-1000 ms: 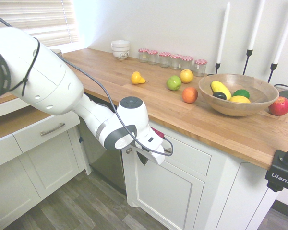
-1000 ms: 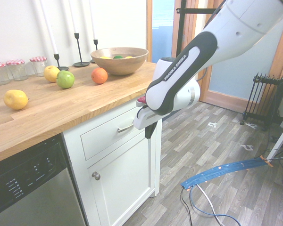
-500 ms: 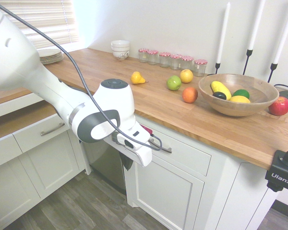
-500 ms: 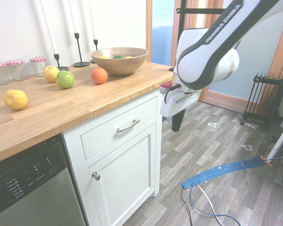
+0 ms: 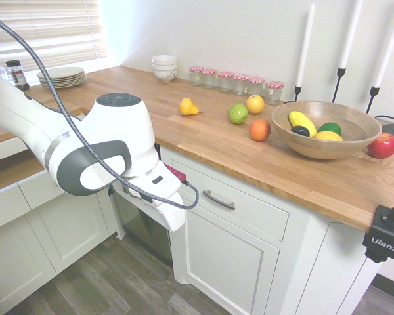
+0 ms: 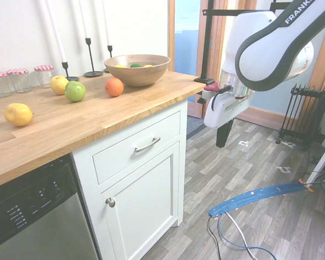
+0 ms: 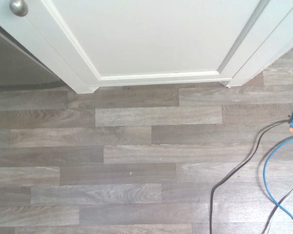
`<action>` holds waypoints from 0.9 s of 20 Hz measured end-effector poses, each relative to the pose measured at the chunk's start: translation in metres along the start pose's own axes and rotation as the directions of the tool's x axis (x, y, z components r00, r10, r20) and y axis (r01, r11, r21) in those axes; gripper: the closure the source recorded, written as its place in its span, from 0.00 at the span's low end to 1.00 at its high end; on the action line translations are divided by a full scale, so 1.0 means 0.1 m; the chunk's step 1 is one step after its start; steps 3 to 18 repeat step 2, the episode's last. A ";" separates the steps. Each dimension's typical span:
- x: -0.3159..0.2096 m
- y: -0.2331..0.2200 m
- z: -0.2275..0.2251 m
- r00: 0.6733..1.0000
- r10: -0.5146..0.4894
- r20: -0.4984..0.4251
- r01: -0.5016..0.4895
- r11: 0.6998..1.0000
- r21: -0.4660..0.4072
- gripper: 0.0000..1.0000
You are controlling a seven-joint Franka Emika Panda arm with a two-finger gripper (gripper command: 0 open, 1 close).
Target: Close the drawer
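The drawer (image 6: 131,149) has a white front with a curved silver handle (image 6: 147,144). It sits flush in the cabinet under the wooden countertop, and its front (image 5: 243,207) also shows in the first exterior view. My gripper (image 6: 222,143) hangs in the air well off the cabinet's corner, over the floor. Its dark fingers point down, pressed together and holding nothing. It touches neither the drawer nor the cabinet. In the first exterior view a dark finger shows below the hand. The wrist view looks straight down at the cabinet door (image 7: 151,34) below the drawer and the plank floor.
The countertop (image 5: 302,174) carries a wooden fruit bowl (image 5: 325,128), loose fruit, jars (image 5: 236,80) and candlesticks. A stainless-steel dishwasher (image 6: 27,216) stands beside the cabinet. Another run of white cabinets (image 5: 52,197) lies behind the arm. A radiator (image 6: 300,111) stands by the far wall.
The arm has swung away from the drawer front, out past the cabinet's corner. The fingers stayed shut. The drawer front has not moved.
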State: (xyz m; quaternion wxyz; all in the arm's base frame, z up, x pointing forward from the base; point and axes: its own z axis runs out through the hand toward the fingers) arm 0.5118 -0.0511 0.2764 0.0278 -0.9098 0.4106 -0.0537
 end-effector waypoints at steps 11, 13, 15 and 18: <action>-0.02 0.01 0.02 1.000 0.000 0.004 0.000 1.000 -0.003 0.00; -0.02 0.01 0.02 1.000 0.000 0.004 0.000 1.000 -0.003 0.00; -0.02 0.01 0.02 1.000 0.000 0.004 0.000 1.000 -0.003 0.00; -0.02 0.01 0.02 1.000 0.000 0.004 0.000 1.000 -0.003 0.00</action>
